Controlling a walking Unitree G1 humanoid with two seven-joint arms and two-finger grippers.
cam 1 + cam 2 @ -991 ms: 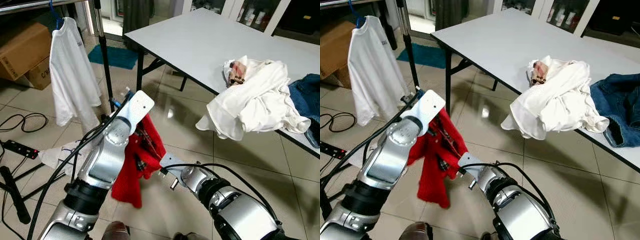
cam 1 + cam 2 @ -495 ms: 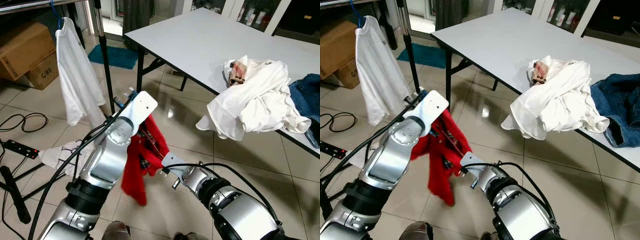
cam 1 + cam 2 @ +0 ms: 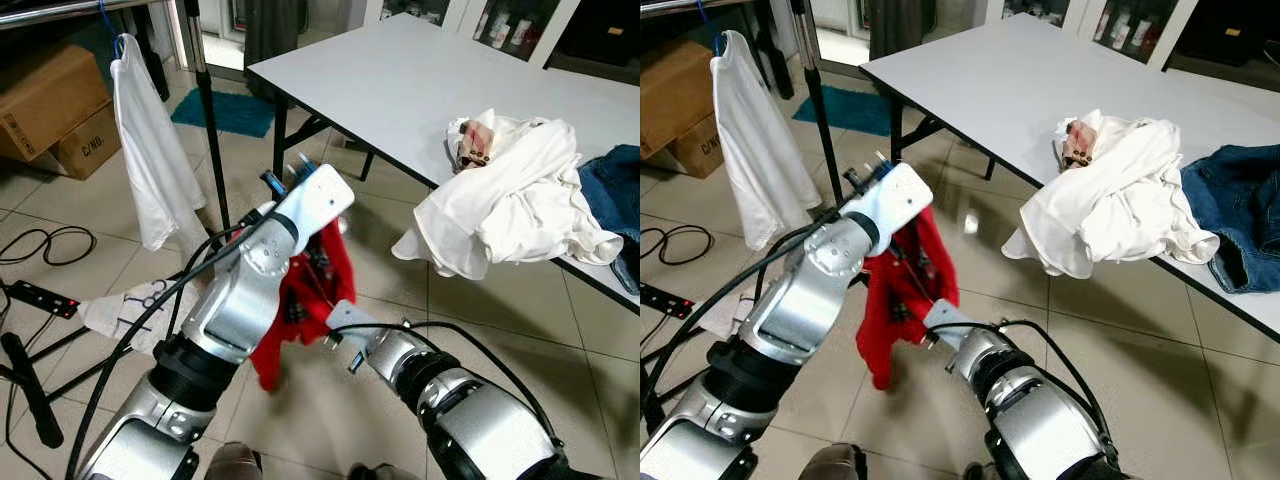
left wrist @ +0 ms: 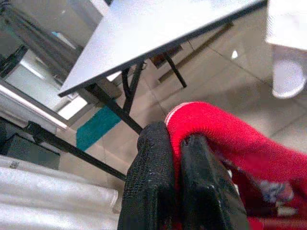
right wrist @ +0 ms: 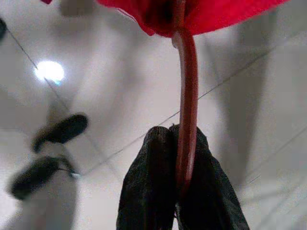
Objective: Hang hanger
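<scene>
A red garment [image 3: 300, 300] hangs on a red hanger between my two arms, low above the tiled floor. My left gripper [image 4: 175, 140] is shut on a fold of the red fabric at the top of the garment. My right gripper [image 5: 180, 139] is shut on the hanger's thin red hook [image 5: 187, 72], just below and right of the garment. The rack's rail [image 3: 60, 10] crosses the far left corner, and its upright pole [image 3: 205, 100] stands behind my left arm. A white shirt [image 3: 150, 160] hangs from the rail on a blue hanger.
A grey table [image 3: 400, 80] stands to the right, with a pile of white clothes [image 3: 520, 200] and blue jeans [image 3: 610, 190] on it. Cardboard boxes [image 3: 50, 100] sit at far left. Cables [image 3: 40, 245] and a power strip [image 3: 35, 298] lie on the floor there.
My left arm has risen and swung right, lifting the red garment's top toward the table. The right gripper kept its hold and shifted slightly. The white shirt turned more edge-on.
</scene>
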